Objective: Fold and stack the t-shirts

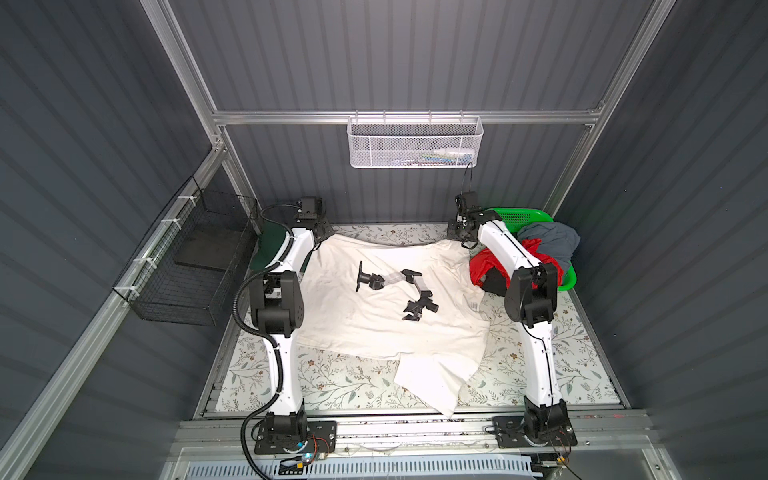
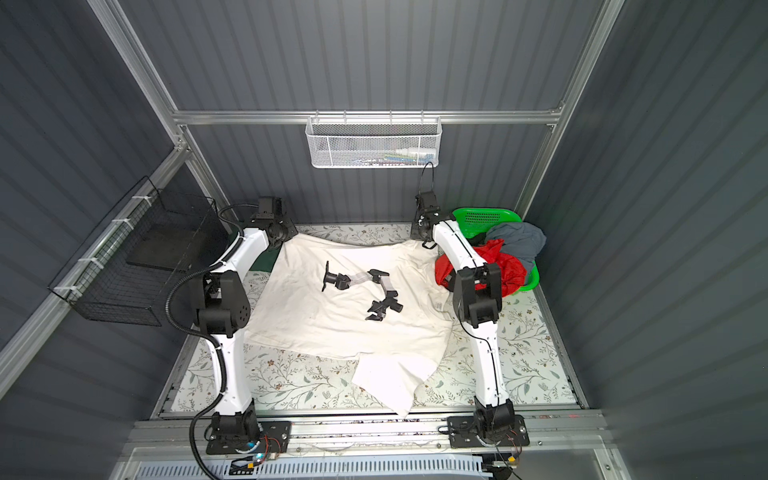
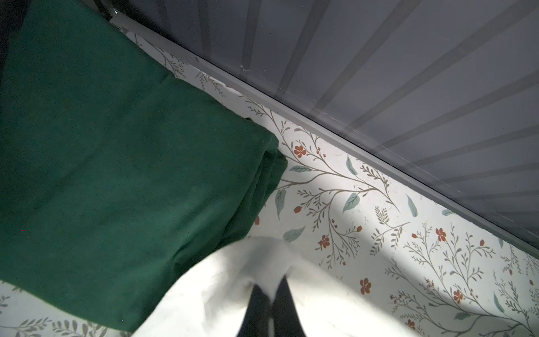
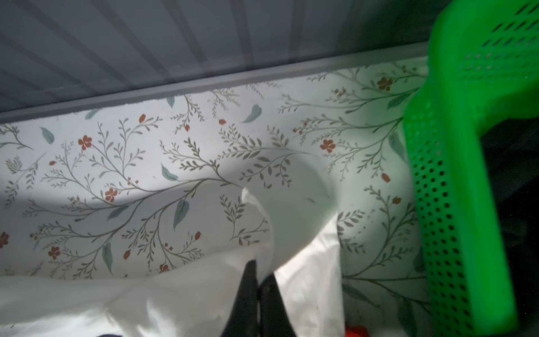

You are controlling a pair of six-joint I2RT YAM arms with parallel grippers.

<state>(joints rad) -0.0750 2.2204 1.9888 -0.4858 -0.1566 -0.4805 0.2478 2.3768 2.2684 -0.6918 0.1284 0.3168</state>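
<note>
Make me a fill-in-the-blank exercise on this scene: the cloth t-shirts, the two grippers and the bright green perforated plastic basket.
1. The left gripper and right gripper are both ____ on the far edge of the large off-white cloth t-shirt.
2. The folded dark green cloth t-shirt lies nearest the ____ gripper.
3. The grey-blue cloth t-shirt lies crumpled in the bright green perforated plastic basket, not yet ____.

Missing words: shut; left; folded.
</note>
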